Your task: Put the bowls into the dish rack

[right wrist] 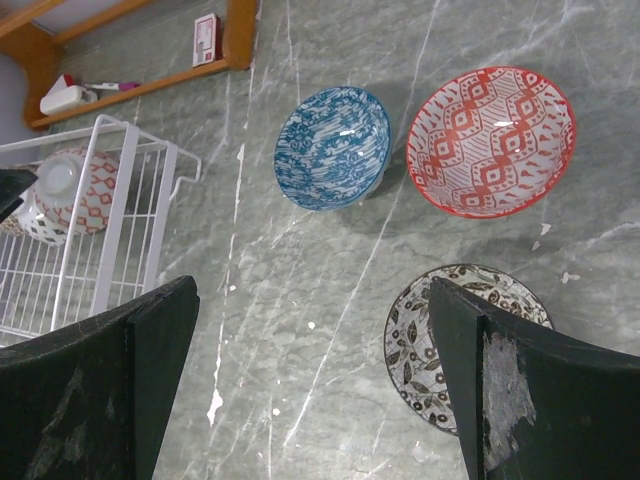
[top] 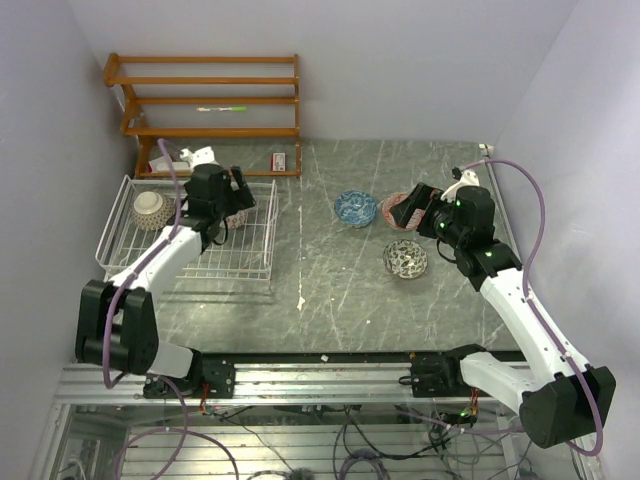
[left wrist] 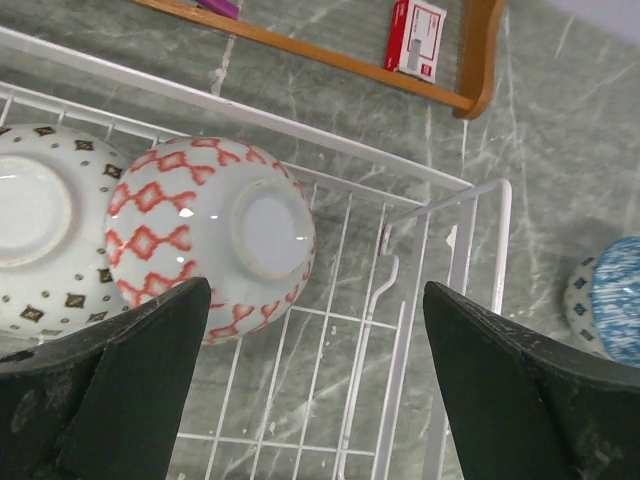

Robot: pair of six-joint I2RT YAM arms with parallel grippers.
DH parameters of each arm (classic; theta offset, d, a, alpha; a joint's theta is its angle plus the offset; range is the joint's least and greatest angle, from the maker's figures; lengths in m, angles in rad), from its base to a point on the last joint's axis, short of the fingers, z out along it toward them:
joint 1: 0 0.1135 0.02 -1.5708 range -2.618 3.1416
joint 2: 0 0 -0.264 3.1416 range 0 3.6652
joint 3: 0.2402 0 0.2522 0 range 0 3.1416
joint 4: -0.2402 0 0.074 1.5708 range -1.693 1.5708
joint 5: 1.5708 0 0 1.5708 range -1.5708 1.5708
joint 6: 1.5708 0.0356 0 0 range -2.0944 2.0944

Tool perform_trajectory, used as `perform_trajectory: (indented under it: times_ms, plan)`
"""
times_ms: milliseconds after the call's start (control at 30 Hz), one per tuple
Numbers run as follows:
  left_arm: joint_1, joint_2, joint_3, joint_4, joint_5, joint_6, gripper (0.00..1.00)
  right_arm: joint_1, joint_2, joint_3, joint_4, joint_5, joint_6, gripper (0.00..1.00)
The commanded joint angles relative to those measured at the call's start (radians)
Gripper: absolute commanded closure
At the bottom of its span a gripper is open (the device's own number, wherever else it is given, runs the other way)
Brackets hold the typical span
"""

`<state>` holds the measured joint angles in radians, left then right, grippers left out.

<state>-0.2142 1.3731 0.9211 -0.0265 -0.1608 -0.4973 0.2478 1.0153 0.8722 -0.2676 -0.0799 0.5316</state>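
Surface: grey marbled table, closed in by pale walls.
Bowls in rack: three, all upside down. A red-diamond bowl sits against a dotted bowl along the rack's far side.
Bowls on table: three, all upright, well apart from the rack on its right. A blue bowl stands just beside a red-patterned bowl. A black-and-white bowl lies nearer the arm bases.
Dish rack: white wire dish rack on the left half of the table, just in front of the shelf.
Left gripper: left gripper hangs over the rack with jaws spread wide and nothing held. Contact between its left finger and the red-diamond bowl cannot be judged.
Right gripper: right gripper is above bare table near the three bowls, jaws spread wide, nothing held.
Background: wooden shelf against the far wall, with a small red-and-white box on its lowest board.
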Motion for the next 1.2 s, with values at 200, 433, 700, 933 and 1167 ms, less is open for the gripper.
perform_trajectory:
  times_ms: [200,433,700,933,1167]
  plan:
    - [-0.152,0.151,0.167,-0.086,-0.36,0.158,0.03,-0.007,0.004,-0.019,0.04,-0.008,-0.024,0.0]
    - [-0.205,0.233,0.236,-0.125,-0.493,0.203,0.05,-0.006,0.021,-0.032,0.059,-0.015,-0.021,0.0]
    - [-0.212,0.313,0.291,-0.152,-0.541,0.215,0.1,-0.006,0.025,-0.031,0.057,-0.001,-0.028,0.0]
    - [-0.212,0.356,0.315,-0.155,-0.548,0.227,0.18,-0.007,0.027,-0.035,0.061,0.001,-0.029,0.0]
    - [-0.212,0.37,0.324,-0.164,-0.56,0.239,0.3,-0.007,0.029,-0.035,0.062,0.001,-0.03,0.0]
